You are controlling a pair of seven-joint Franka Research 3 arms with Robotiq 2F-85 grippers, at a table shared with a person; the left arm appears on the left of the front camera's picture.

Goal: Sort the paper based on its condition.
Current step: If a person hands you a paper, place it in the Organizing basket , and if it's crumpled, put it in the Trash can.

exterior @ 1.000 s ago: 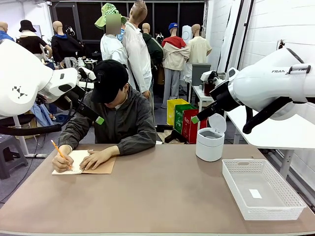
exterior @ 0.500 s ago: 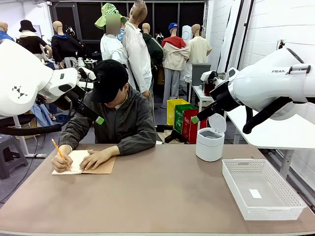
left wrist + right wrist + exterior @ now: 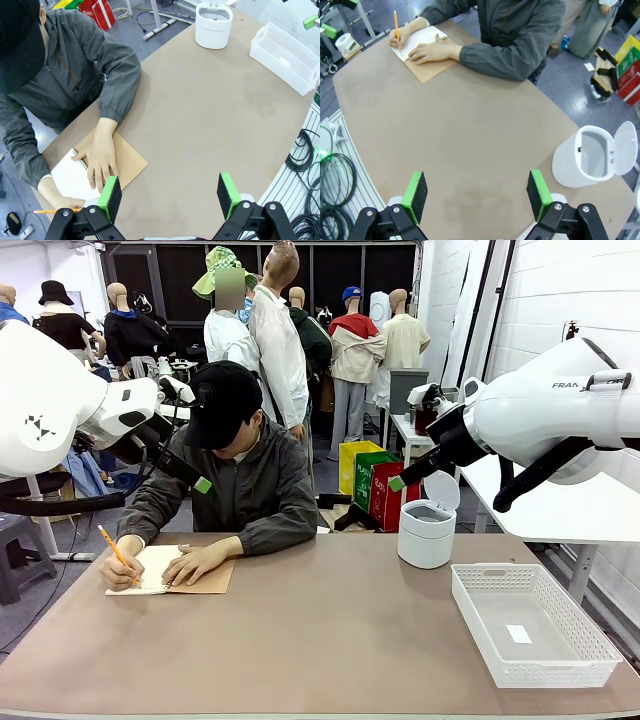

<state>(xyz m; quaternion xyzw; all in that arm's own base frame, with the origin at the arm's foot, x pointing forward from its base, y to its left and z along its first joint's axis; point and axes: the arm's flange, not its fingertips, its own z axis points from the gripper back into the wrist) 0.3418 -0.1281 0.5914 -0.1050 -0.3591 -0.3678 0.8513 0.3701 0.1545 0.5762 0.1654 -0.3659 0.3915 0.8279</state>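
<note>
Hovering left fingers: spread wide above the left part of the bench, green pads well apart, nothing between them.
Right fingers: equally wide open and empty, high over the bench's right part.
Basket: white and perforated, sat at the near right corner with a tiny white slip inside.
Bin: white, lid tipped open, stood beyond the basket toward the far right corner.
Notebook: lay flat at the far edge near the left corner, kraft cover folded out.
Paper: the off-white page lay open on that notebook. One hand of the person pressed on it, the other hand wrote with an orange pencil.
Key relation: the page lay far and left of both pairs of fingers, close under the left arm's wrist camera and well apart from the right arm. The left arm was clearly nearer. The open notebook's long axis ran roughly along the far edge.
Step, as judged: sorting had not begun, as the page was pinned under the person's hands. Any pick probably depended on it being freed or handed over first.
</note>
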